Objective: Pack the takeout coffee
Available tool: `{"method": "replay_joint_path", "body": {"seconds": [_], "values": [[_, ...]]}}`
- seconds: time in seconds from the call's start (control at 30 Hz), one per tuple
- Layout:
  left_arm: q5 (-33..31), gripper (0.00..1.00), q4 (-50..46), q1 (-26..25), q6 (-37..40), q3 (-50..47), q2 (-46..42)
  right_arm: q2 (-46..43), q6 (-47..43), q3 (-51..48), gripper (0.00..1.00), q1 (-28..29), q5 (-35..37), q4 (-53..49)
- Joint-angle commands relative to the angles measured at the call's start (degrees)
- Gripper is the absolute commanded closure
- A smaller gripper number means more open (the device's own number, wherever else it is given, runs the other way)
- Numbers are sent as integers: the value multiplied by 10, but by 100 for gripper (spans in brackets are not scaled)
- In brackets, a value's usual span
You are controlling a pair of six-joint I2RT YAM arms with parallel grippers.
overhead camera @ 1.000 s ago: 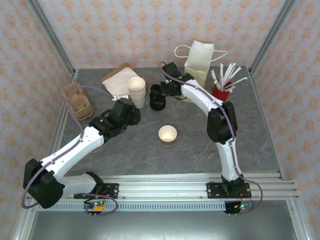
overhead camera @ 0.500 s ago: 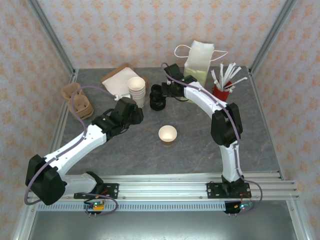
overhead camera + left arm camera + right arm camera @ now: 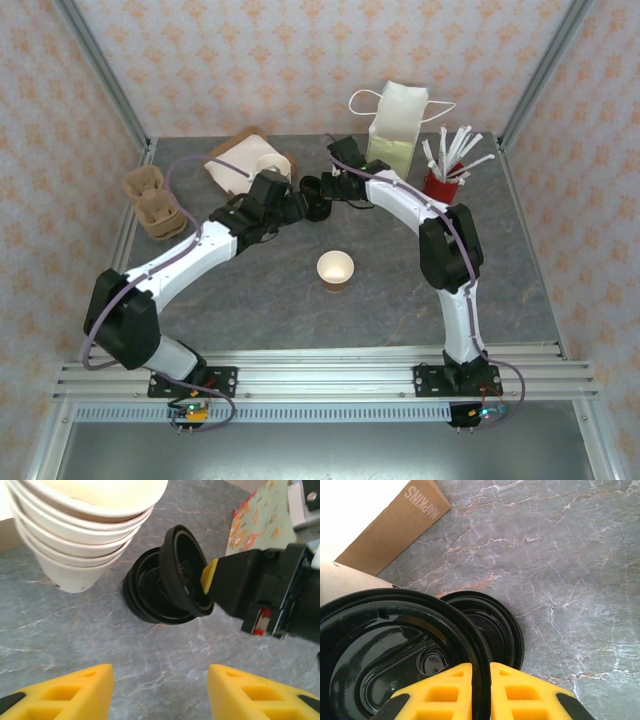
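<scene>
The takeout coffee cup (image 3: 335,270), small and cream-tan, stands alone mid-table, open-topped with no lid on it. My right gripper (image 3: 326,188) (image 3: 481,680) is shut on the rim of one black lid (image 3: 395,645) (image 3: 182,570), holding it tilted just above the stack of loose black lids (image 3: 495,625) (image 3: 145,595). My left gripper (image 3: 297,205) (image 3: 160,680) is open with nothing between its fingers, well above the table just in front of that lid stack and the stack of lidless cups (image 3: 85,530).
A white paper bag (image 3: 400,125) stands at the back right beside a red cup of straws (image 3: 443,185). A brown napkin box (image 3: 235,155) lies back left, and pulp cup carriers (image 3: 152,200) sit at the left edge.
My left arm has swung right and forward, up to the cup stack and lids. The right gripper stays shut on the lid, having barely moved.
</scene>
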Motion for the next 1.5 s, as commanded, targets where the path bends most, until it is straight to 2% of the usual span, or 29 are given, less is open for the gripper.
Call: {"method": "replay_joint_path", "body": {"seconds": [0.0, 0.2, 0.93, 1.17, 1.47], "values": [[-14, 47, 27, 4, -30, 41, 29, -20, 11, -9, 86, -4, -10, 30], [-47, 47, 32, 13, -67, 67, 74, -24, 16, -18, 86, -7, -20, 45], [-36, 53, 46, 22, -91, 139, 176, -44, 29, -46, 86, -11, -36, 71], [-29, 61, 57, 22, -101, 150, 197, -47, 31, -49, 86, -12, -39, 75], [-34, 79, 76, 22, -111, 150, 203, -40, 29, -39, 84, -12, -33, 68]]}}
